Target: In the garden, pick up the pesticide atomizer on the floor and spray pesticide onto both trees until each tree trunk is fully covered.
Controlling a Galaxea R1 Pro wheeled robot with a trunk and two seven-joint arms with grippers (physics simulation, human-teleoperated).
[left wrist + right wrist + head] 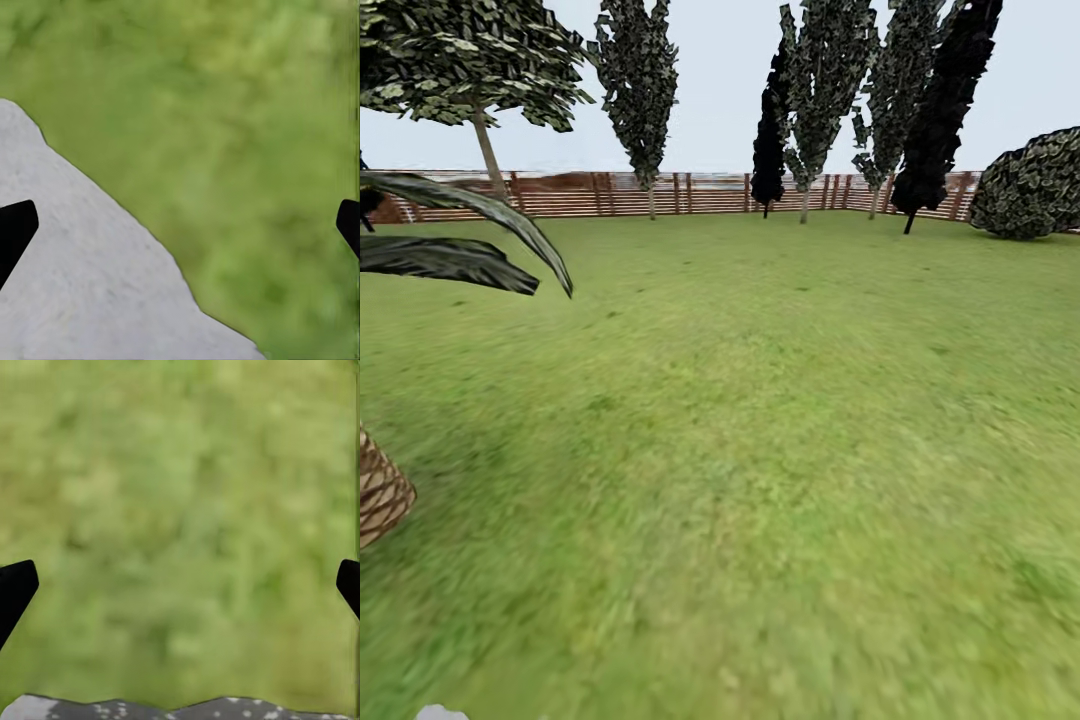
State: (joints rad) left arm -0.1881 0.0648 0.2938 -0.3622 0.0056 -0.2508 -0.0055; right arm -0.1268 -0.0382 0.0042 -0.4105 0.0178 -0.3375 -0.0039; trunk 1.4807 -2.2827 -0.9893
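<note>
Crossing lawn [760, 420] toward fence [610, 195]; my left gripper [180, 221] and right gripper [180, 581] spread wide, empty (atomizer unfound)

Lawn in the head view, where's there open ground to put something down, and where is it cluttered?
The lawn is bare across the middle and right, bordered far off by the wooden fence and the round bush. It is crowded on the left, where palm fronds overhang and a woven-patterned trunk base stands. Along the fence, cone-shaped trees line up.
</note>
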